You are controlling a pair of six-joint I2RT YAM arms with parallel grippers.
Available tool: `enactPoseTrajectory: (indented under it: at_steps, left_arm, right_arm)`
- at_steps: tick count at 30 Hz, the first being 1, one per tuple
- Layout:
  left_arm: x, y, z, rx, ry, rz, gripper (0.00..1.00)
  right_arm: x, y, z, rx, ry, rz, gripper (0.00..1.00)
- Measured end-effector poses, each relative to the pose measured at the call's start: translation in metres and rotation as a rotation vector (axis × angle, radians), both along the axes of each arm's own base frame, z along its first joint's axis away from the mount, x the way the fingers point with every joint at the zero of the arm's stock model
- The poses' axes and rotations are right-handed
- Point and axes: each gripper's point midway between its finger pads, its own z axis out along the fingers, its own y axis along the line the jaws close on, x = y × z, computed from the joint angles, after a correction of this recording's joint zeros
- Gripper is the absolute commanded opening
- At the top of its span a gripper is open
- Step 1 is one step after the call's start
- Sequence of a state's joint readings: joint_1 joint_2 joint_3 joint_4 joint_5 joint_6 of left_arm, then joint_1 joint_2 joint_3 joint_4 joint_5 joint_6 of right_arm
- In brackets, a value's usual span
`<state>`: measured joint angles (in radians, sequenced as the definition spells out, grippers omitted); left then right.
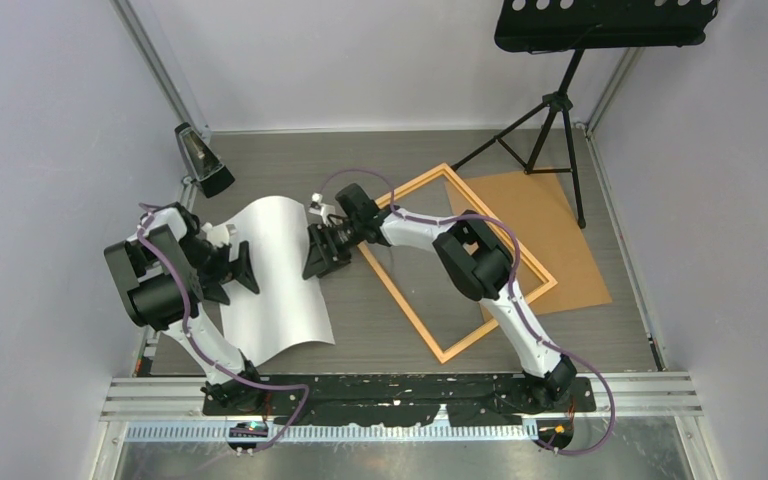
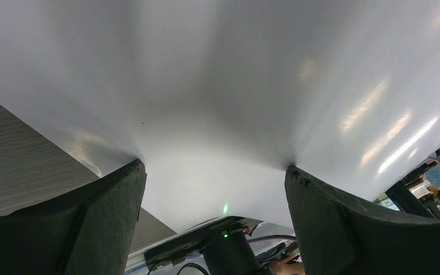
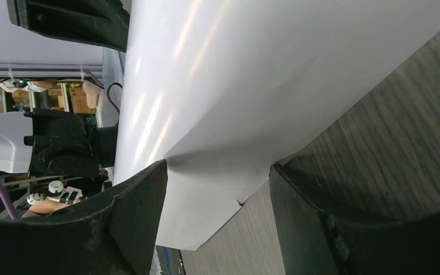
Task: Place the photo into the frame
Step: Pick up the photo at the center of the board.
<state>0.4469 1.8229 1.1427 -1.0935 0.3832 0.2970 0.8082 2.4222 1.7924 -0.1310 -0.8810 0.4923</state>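
1. Photo (image 1: 278,272) is white side up, left of the frame (image 1: 400,298) and no part of it over the frame. It is bowed into an arch above the table (image 1: 380,340) between the two arms.
2. Left gripper (image 1: 243,268): jaws spread wide, both fingertips on the sheet's top face, in from its left edge, and puckering it (no pinch visible).
3. Right gripper (image 1: 318,255): jaws likewise spread, tips against the right edge.
4. Step in hand, as judged: squeezing the sheet from both sides to raise it. Insertion not yet begun.
5. Next move calls for a secure hold, then carrying the sheet right and squaring its corners to the frame opening. The brown backing board (image 1: 560,240) overlaps the frame's far side.
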Motion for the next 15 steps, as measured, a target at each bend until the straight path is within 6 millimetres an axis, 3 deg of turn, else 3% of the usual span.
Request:
enactPoseTrajectory:
  at_steps: [15]
  left_arm:
    - [0.020, -0.047, 0.014, -0.120, -0.077, -0.114, 0.91]
  right_arm:
    - [-0.002, 0.016, 0.006, 0.089, 0.089, -0.003, 0.73]
